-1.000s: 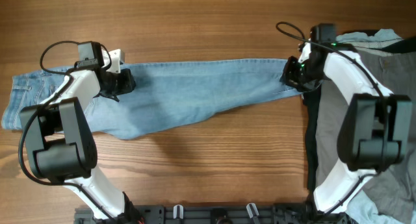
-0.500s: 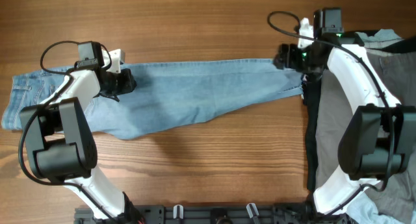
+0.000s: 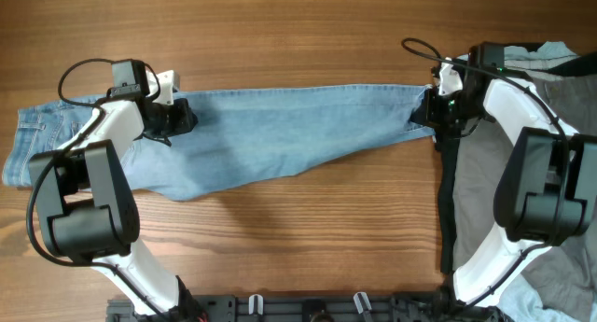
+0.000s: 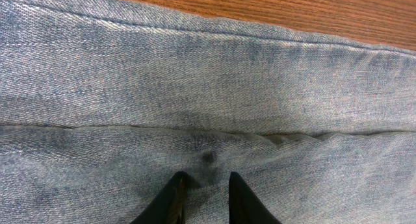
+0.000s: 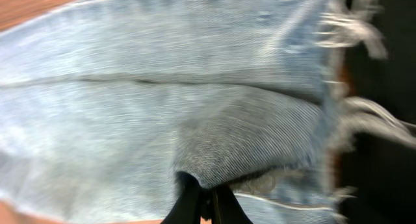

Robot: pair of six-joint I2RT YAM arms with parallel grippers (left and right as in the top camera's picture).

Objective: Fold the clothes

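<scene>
The clothes are light-blue jeans (image 3: 280,131) lying flat across the table, waist at the left and frayed hem at the right. My left gripper (image 3: 179,117) rests on the thigh part. In the left wrist view its fingertips (image 4: 205,176) stand a narrow way apart on flat denim (image 4: 208,87), with no fold raised between them. My right gripper (image 3: 424,112) is at the hem end. The right wrist view shows it (image 5: 207,191) shut on a raised fold of denim (image 5: 247,139) beside the frayed edge (image 5: 344,29).
Wide grey trousers (image 3: 480,191) lie under the right arm at the table's right side. A black garment (image 3: 445,201) runs along their left edge, just past the hem (image 5: 380,81). Bare wood lies in front of and behind the jeans.
My right gripper swung up and left off the hem with its jaws apart, then came back and shut on the hem. The left arm stayed in place.
</scene>
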